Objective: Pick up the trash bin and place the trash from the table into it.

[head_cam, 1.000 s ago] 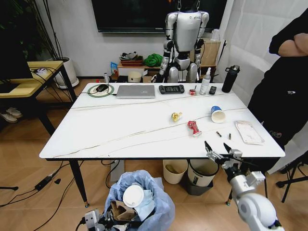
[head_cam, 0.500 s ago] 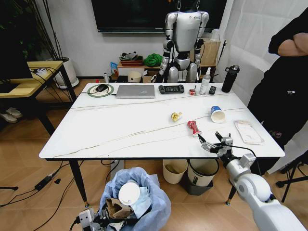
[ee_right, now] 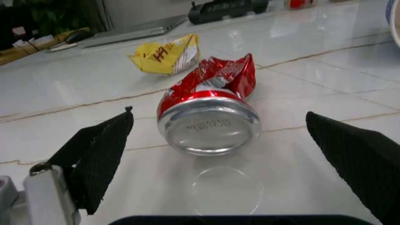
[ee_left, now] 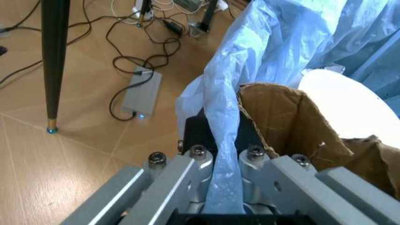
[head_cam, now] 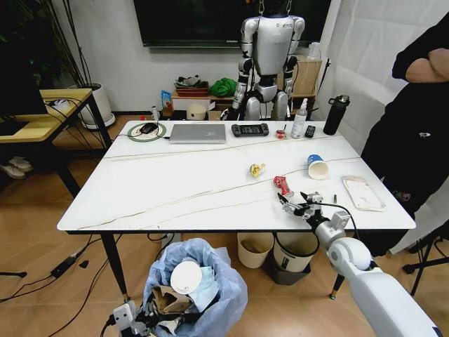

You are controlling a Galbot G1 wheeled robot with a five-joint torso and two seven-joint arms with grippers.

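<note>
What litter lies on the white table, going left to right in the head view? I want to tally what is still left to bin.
Yellow wrapper → crushed red can, with the open right gripper at it → blue-white paper cup → clear packet.

The floor (head_cam: 42,281) is light wood, and the back wall (head_cam: 112,49) is white. A dark screen (head_cam: 196,21) hangs on it. A yellow-wood desk (head_cam: 42,116) stands at left.

Right end effector (head_cam: 295,206) hovering open over tabletop (head_cam: 175,189) near front edge, just at 5 o'clock of crushed red can (head_cam: 282,184). Yellow wrapper (head_cam: 257,169) lying at 10 o'clock of can; blue-white cup (head_cam: 317,166) at 2 o'clock. Left end effector (head_cam: 135,319) sitting low by blue-bagged trash bin (head_cam: 200,291) on floor.
</note>
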